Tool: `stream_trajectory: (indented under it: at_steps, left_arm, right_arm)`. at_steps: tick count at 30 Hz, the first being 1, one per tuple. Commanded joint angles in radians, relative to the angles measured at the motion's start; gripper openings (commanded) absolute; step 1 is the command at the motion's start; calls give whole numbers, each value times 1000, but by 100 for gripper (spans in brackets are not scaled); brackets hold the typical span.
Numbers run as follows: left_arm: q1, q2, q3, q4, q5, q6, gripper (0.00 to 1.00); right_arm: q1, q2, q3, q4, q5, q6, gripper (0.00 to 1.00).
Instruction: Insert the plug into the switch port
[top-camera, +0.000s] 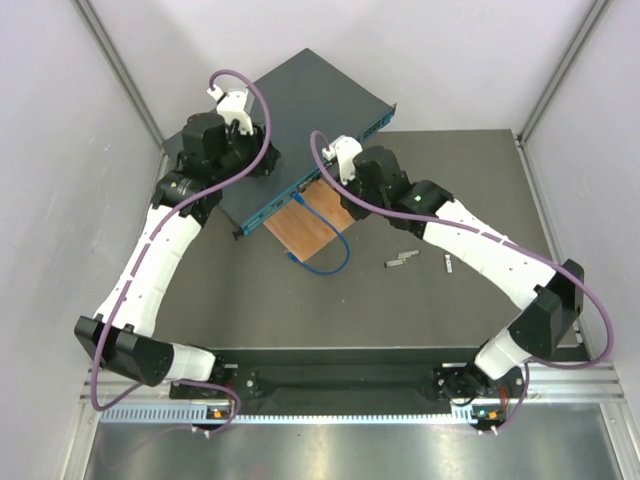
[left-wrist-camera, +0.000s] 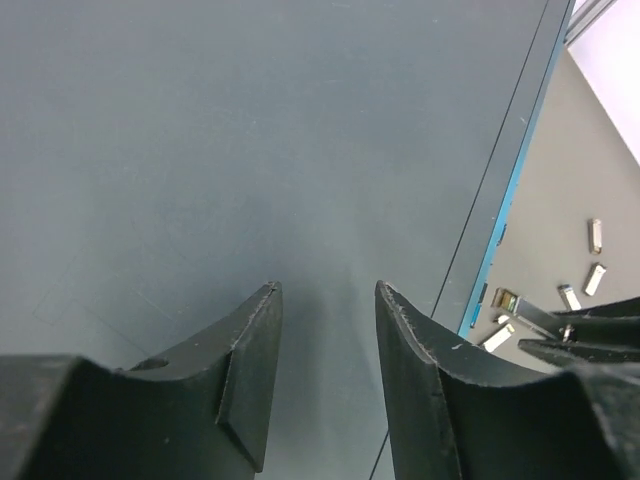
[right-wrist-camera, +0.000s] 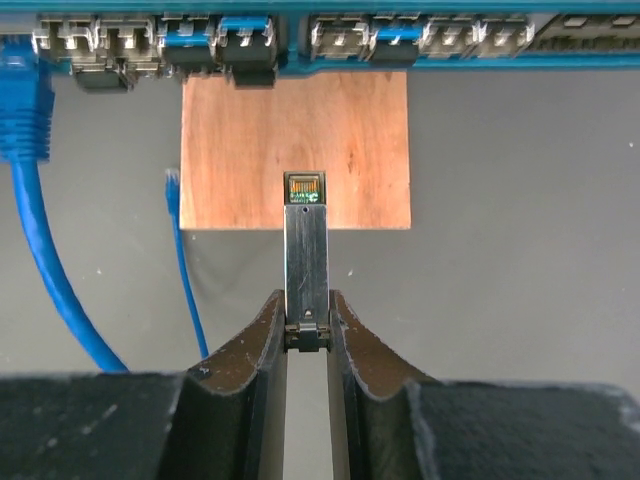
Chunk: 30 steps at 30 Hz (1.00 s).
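The switch (top-camera: 300, 110) is a flat dark teal box lying at an angle at the back, with its port row (right-wrist-camera: 300, 40) facing my right gripper. My right gripper (right-wrist-camera: 306, 300) is shut on the plug (right-wrist-camera: 306, 250), a slim metal module. The plug's tip points at the ports from a short way off, above the wooden board (right-wrist-camera: 295, 150). My left gripper (left-wrist-camera: 328, 290) hovers over the switch's top face (left-wrist-camera: 250, 150). Its jaws stand apart with nothing between them. In the top view the left gripper (top-camera: 262, 160) is at the switch's near-left part and the right gripper (top-camera: 325, 185) is by the port face.
A blue cable (top-camera: 325, 255) is plugged into the switch at the left and loops over the mat beside the board (top-camera: 305, 225). Several loose metal modules (top-camera: 400, 259) lie on the dark mat to the right. Pale walls close in the back and sides.
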Motion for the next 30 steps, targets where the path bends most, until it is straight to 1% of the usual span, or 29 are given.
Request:
stream_trajectory:
  at_steps: [1, 8, 9, 12, 19, 30]
  left_arm:
    - [1, -10, 2, 8, -2, 41, 47]
    - [1, -10, -7, 18, 18, 25, 47]
    - [1, -10, -4, 19, 21, 24, 47]
    - [1, -9, -2, 22, 23, 16, 47]
    - [1, -12, -4, 28, 26, 5, 47]
    - [1, -12, -12, 30, 29, -2, 47]
  right_arm:
    - [-3, 10, 77, 32, 36, 34, 0]
    - [-2, 69, 155, 15, 57, 52, 0]
    - [-3, 73, 160, 12, 55, 81, 0]
    - [-2, 82, 165, 7, 49, 91, 0]
    - [0, 95, 178, 15, 58, 91, 0]
    - [-2, 141, 248, 7, 50, 94, 0]
